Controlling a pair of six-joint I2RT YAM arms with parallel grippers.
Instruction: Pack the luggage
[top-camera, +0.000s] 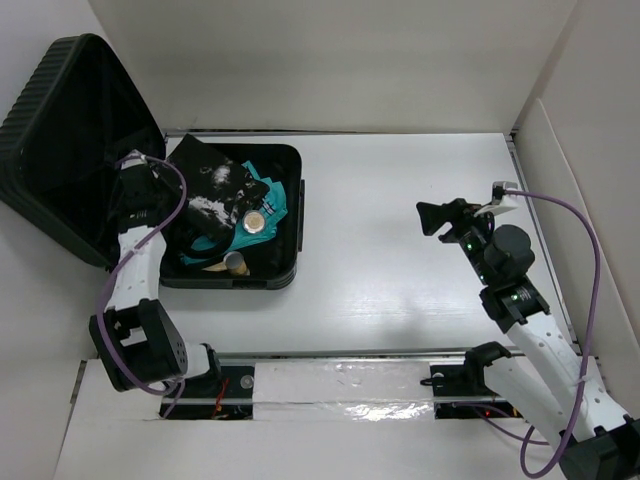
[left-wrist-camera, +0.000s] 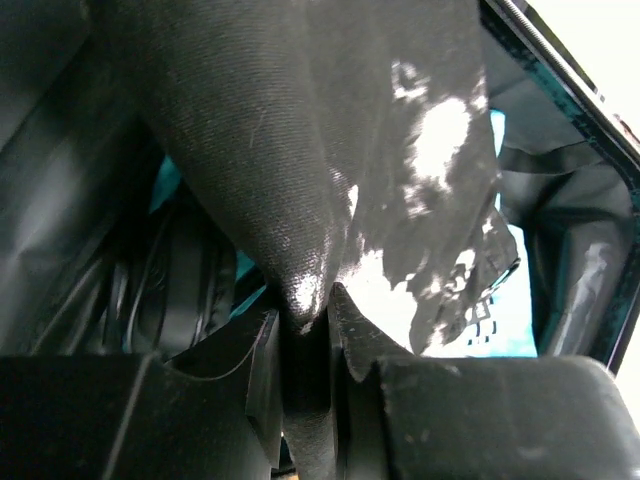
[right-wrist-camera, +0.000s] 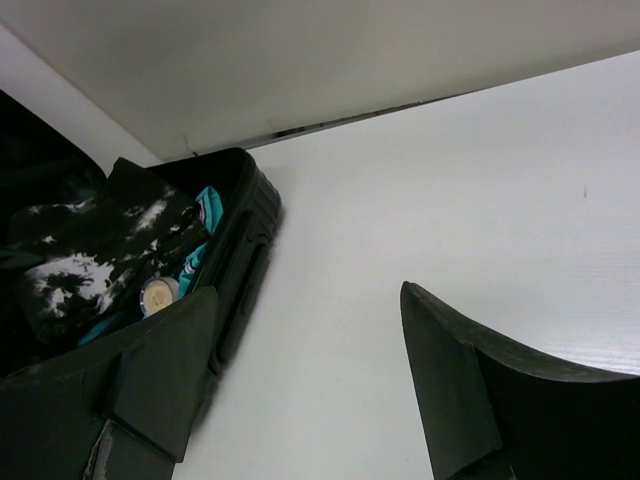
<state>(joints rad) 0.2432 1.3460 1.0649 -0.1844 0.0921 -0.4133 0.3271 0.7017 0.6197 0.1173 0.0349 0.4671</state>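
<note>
The small black ribbed hard-shell luggage lies open ahead of the left arm, with its lid propped up on its left side. Above its base, the left gripper is clamped on a fold of black cloth with white mottled print, over a teal garment inside the luggage. The cloth should probably go down fully within the luggage's rim before release, so that no corner drapes over the wall. The right gripper hovers well to the right of the luggage, jaws apart and empty.

white table, plain white walls, even light
</note>
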